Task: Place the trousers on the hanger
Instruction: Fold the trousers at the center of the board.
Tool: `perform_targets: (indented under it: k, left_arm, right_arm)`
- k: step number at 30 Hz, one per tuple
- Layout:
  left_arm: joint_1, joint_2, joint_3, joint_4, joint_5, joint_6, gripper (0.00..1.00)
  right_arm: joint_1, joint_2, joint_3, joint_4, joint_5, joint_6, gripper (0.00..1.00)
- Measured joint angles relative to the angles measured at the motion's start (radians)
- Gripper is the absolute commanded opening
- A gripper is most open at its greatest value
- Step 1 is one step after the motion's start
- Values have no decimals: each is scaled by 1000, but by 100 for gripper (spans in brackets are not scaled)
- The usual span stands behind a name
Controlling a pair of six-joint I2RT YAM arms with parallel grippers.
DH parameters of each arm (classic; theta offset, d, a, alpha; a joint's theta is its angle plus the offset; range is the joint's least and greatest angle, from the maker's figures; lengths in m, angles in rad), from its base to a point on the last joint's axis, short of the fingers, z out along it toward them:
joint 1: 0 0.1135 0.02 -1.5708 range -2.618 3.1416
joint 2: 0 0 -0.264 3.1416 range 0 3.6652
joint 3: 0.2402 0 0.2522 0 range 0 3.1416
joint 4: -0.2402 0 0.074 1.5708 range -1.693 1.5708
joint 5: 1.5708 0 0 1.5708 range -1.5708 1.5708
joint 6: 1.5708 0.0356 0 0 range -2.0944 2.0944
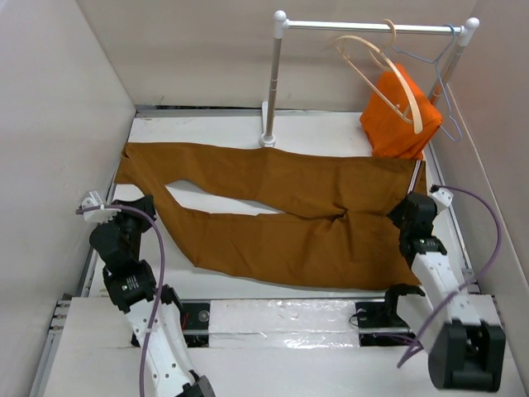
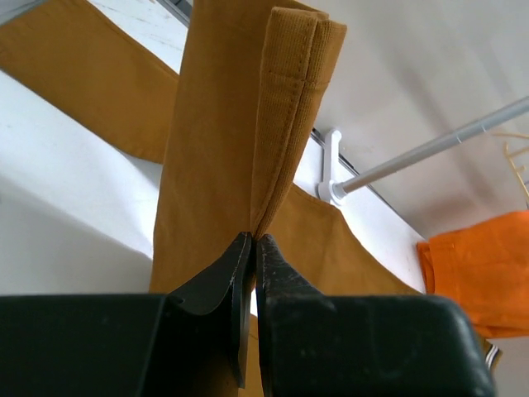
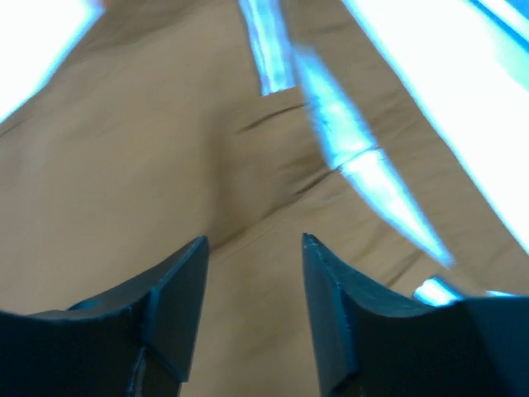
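The rust-brown trousers (image 1: 289,207) lie spread flat on the white table, legs toward the left and waist at the right. At the left side, my left gripper (image 1: 142,207) is shut on a folded hem of the nearer trouser leg (image 2: 289,99); in the left wrist view its jaws (image 2: 254,241) pinch the cloth edge, which stands up from them. Over the waist end of the trousers (image 3: 165,149), my right gripper (image 1: 407,212) is open, with nothing between its fingers (image 3: 254,241). The pale wooden hanger (image 1: 382,76) hangs tilted from the rail at the back right.
A metal rail (image 1: 372,27) on a post (image 1: 271,83) stands at the back. A bright orange garment (image 1: 399,112) sits under the hanger, and a thin wire hanger (image 1: 442,78) hangs beside it. Walls close in on both sides.
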Motion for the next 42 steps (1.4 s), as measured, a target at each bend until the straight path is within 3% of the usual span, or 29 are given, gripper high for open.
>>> perform_targets:
  k: [2,4,13,26,30,31,32,35,37,42]
  left_arm:
    - [-2,-5,-3,0,19,8,0]
    - [-5,-5,-3,0,34,13,0]
    - [-29,-3,10,-20,21,38,0]
    - [-33,6,47,-70,-35,47,0]
    - [-25,11,49,-75,-34,46,0]
    - [-24,12,49,-75,-33,46,0]
    - [-24,12,49,-75,-30,46,0]
    - [-24,12,49,-72,-26,45,0]
    - [-26,12,49,-69,-26,45,0]
    - [-43,14,49,-58,-24,41,0]
  right_arm:
    - [-100,130,9,63,-98,0,48]
    - [-109,277,31,93,-180,4,47]
    - [170,674,237,188,-262,74,48]
    - [390,1022,568,274,-300,98,50]
    - [423,1005,603,269,-314,64,59]
    - [427,986,603,263,-305,58,64]
    - [429,954,595,256,-293,51,77]
    - [419,770,498,251,-253,49,88]
    - [398,602,406,230,-209,64,88]
    - [344,240,200,115,-50,165,68]
